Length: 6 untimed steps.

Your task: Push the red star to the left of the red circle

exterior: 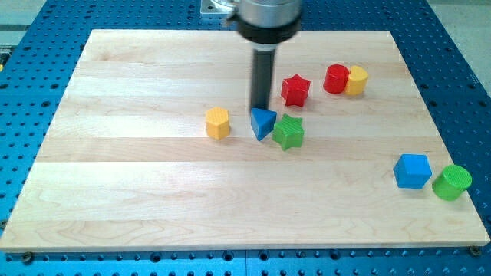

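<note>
The red star (295, 90) lies on the wooden board, right of centre near the view's top. The red circle (335, 79) lies a short way to its right, touching a yellow block (356, 80). My tip (259, 108) is down at the board just left of the red star, right above the top of a blue triangle (262, 123). There is a small gap between the rod and the star.
A green star (289, 132) touches the blue triangle's right side. A yellow hexagon block (218, 123) lies to the left of them. A blue cube (413, 171) and a green cylinder (452, 182) lie near the board's right edge (453, 153).
</note>
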Motion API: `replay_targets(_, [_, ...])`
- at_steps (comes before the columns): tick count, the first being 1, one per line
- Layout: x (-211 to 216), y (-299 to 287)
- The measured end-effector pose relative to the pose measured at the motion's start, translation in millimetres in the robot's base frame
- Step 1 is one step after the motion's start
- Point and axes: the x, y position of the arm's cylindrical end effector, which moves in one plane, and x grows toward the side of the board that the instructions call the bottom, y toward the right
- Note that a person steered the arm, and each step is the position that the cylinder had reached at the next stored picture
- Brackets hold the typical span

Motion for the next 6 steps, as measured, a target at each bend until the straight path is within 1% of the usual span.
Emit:
replay_targets(1, [-5,17])
replay_targets(3, [-5,99])
replay_targets(4, [-5,106])
replay_targets(5, [-6,96])
replay_targets(6, [-9,72])
